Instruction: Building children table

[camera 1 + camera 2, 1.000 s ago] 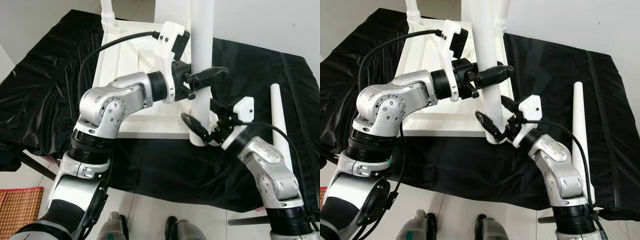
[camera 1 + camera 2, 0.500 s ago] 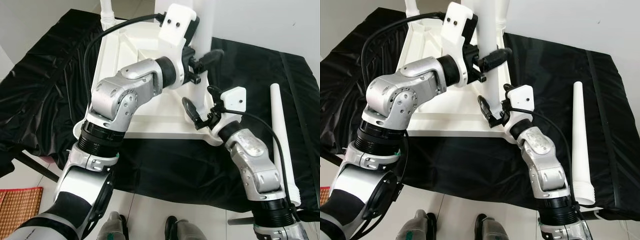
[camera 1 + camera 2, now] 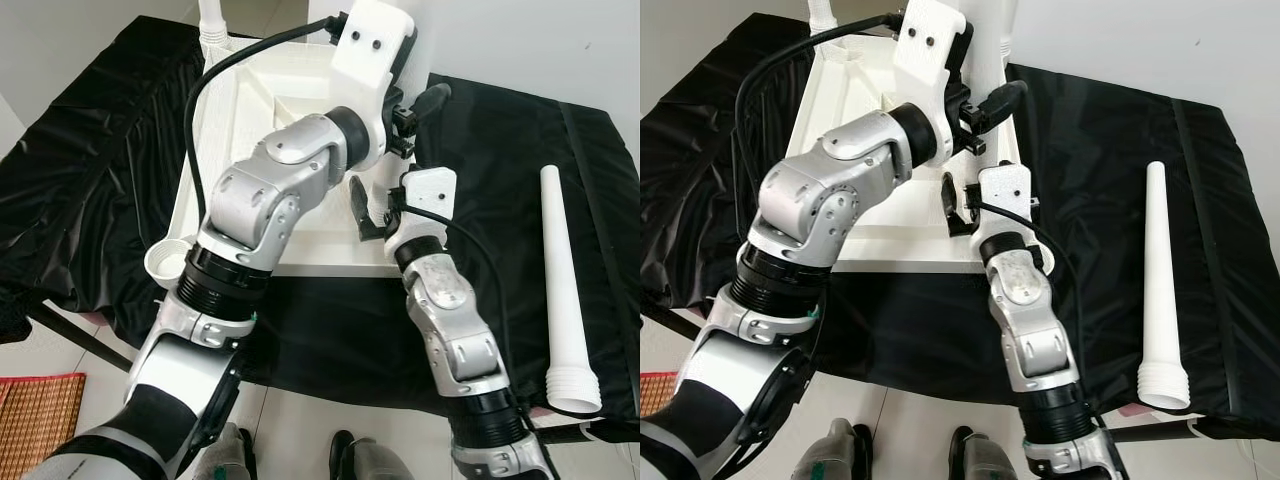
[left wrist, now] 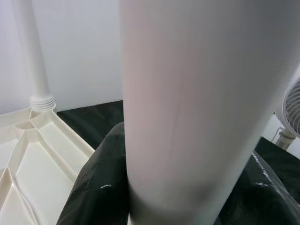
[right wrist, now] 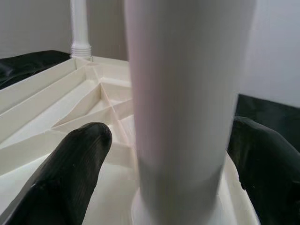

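Head stereo looks down; wrist views close on leg.

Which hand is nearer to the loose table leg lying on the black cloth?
The right hand, though neither is close. It straddles the base of the upright leg; the left hand grips that leg higher. The loose leg lies off to the robot's right.

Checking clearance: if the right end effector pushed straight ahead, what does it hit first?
The upright white leg, dead ahead between the right end effector's open fingers; how near, depth is unclear.
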